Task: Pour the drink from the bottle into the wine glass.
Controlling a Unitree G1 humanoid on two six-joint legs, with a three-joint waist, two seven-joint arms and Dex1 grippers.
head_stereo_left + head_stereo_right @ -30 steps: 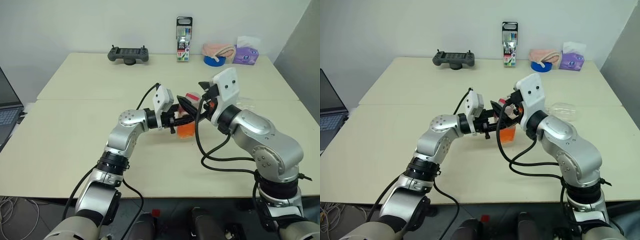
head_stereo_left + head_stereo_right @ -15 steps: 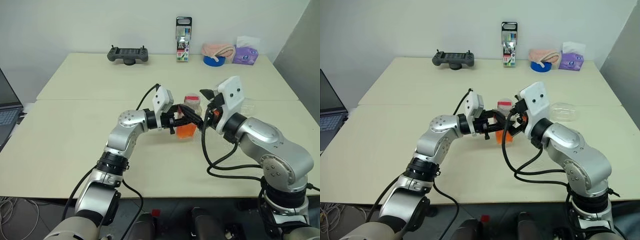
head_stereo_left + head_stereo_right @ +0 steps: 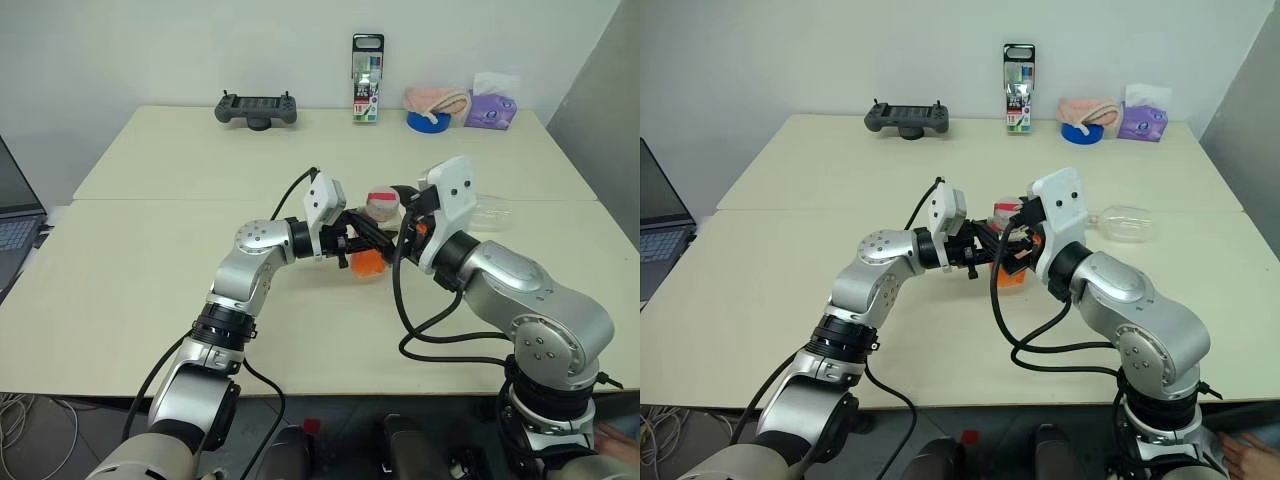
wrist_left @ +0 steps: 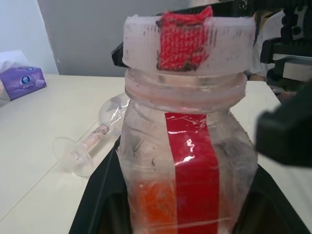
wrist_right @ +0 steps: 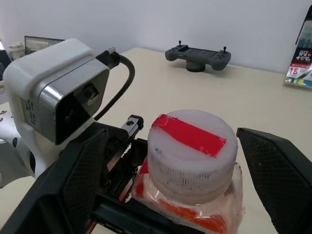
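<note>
On the cream table (image 3: 150, 290), the left gripper (image 3: 362, 240) points toward the robot's right, its jaws pinching the body of the small clear bottle (image 4: 187, 161), which stands upright at mid-table with orange-red drink (image 3: 369, 264) in its lower part. Its white cap (image 5: 187, 148), crossed by red tape, is on. The right gripper (image 5: 187, 161) has its two black fingers (image 5: 280, 175) spread wide on either side of that cap. Farther right, the wine glass (image 3: 1120, 222) lies on its side.
</note>
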